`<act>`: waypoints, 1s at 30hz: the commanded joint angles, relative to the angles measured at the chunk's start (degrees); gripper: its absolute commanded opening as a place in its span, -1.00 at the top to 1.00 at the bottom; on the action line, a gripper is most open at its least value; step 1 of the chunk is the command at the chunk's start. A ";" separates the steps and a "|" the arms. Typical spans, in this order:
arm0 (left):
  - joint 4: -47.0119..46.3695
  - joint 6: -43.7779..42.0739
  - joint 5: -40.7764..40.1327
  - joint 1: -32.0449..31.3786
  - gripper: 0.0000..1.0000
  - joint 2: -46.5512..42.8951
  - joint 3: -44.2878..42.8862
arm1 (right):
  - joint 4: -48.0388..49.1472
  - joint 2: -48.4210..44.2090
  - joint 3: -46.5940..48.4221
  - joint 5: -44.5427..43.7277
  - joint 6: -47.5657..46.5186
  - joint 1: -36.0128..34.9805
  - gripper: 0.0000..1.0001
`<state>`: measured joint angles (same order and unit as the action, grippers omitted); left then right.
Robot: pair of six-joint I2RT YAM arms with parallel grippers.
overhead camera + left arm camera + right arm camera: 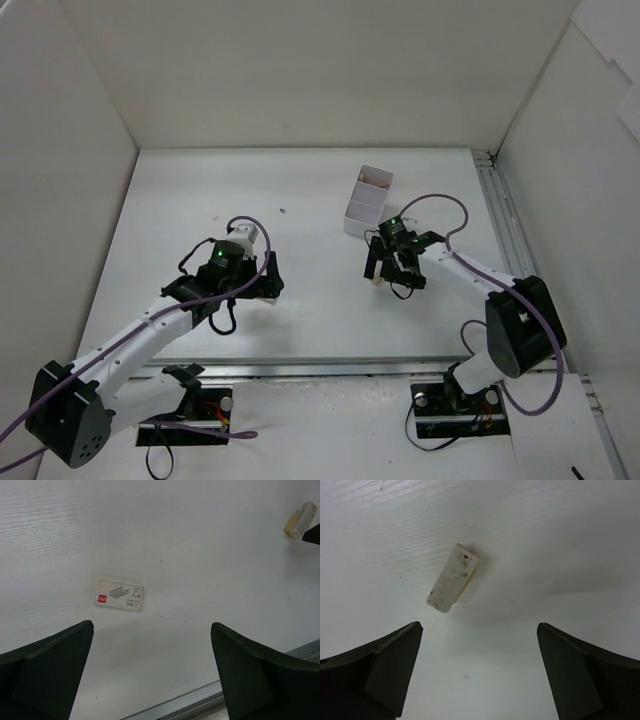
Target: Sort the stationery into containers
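A white eraser with a yellow side (452, 577) lies flat on the table, just ahead of my open right gripper (479, 625) and apart from both fingers. It shows from above as a small beige block (373, 283) under that gripper (386, 270). A small white staple box with a red label (120, 594) lies ahead of my open left gripper (152, 625), untouched. The same eraser (300, 520) appears at the top right of the left wrist view. The white divided container (368, 200) stands just beyond the right gripper. My left gripper (268, 278) hangs over the table's middle left.
White walls enclose the table on three sides. A metal rail (330, 362) runs along the near edge, and another (489, 200) along the right side. A tiny dark speck (283, 211) lies left of the container. Purple cables loop above both arms.
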<state>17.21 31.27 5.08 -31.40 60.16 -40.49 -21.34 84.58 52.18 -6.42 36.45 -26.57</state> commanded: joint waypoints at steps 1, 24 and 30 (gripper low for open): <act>-1.13 -2.00 -2.53 -0.24 -0.99 -1.45 -3.89 | 2.53 4.45 3.19 0.96 4.15 -0.33 -0.94; -2.53 -3.49 -2.89 -0.77 -0.99 2.15 -6.88 | 6.23 6.14 5.47 -1.58 0.56 -0.68 1.00; -3.68 -4.19 -2.27 -0.77 -1.00 2.94 -7.32 | 6.31 2.08 10.82 -5.96 -8.05 -0.68 1.00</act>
<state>16.56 28.47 2.87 -31.83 62.78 -44.05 -15.68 90.26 58.08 -7.77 33.98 -26.85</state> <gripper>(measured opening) 0.996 0.224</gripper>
